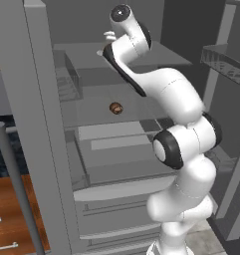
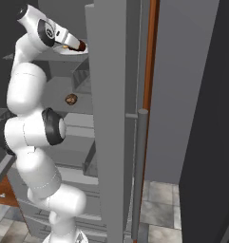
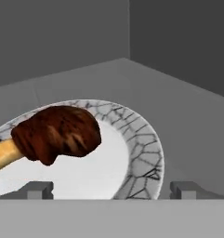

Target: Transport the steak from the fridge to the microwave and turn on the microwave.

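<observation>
The fridge (image 1: 37, 124) (image 2: 109, 118) stands open and my arm reaches into its top shelf. In the hand view a brown piece of meat with a pale bone end, the steak (image 3: 57, 132), lies on a white plate with a crackled grey rim (image 3: 148, 148). My gripper (image 3: 112, 190) (image 2: 82, 47) is open and hovers just short of the plate, with its fingertips (image 3: 39, 189) wide apart and nothing between them. The steak sits ahead and to the left of the gap. The microwave is out of view.
A small brown food item (image 1: 116, 107) (image 2: 71, 98) lies on the glass shelf below. Pale drawers (image 1: 116, 149) sit under it. The door's long bar handle (image 1: 17, 184) (image 2: 139, 166) is close by, and a wire door rack (image 1: 226, 60) juts in at the right.
</observation>
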Available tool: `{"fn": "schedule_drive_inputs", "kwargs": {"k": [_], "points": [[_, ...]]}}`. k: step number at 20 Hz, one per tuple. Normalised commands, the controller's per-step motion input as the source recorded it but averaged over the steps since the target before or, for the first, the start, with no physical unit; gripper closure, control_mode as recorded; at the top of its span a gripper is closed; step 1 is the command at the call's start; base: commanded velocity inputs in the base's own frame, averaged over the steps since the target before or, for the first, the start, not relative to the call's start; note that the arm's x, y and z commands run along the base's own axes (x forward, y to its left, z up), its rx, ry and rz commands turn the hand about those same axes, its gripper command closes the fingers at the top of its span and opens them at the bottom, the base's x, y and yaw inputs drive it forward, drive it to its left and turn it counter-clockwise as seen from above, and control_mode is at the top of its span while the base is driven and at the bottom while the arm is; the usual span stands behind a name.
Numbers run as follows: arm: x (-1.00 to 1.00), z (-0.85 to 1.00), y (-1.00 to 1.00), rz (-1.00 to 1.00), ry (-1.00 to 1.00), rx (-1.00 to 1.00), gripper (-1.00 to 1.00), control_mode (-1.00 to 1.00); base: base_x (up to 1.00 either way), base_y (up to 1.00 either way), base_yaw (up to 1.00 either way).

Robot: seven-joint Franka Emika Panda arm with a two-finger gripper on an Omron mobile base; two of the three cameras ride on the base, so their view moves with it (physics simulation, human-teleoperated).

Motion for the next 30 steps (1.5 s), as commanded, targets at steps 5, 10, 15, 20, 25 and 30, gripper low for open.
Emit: {"fn": "schedule_drive_inputs", "kwargs": {"k": [5, 10, 15, 20, 25, 30], "points": [[0.52, -0.11, 0.28, 0.00, 0.07, 0.00, -1.00, -1.00, 0.00, 0.00, 0.00], [0.39, 0.00, 0.32, 0.00, 0.00, -0.02, -1.00, -1.00, 0.00, 0.00, 0.00], [0.32, 0.00, 0.19, 0.00, 0.00, 0.00, -1.00, -1.00, 0.00, 0.00, 0.00], [0.37, 0.00, 0.09, 0.00, 0.01, 0.00, -1.00, -1.00, 0.00, 0.00, 0.00], [0.21, 0.00, 0.02, 0.00, 0.00, 0.00, -1.00, -1.00, 0.00, 0.00, 0.00], [0.06, 0.00, 0.00, 0.00, 0.00, 0.00, -1.00, -1.00, 0.00, 0.00, 0.00]]}}
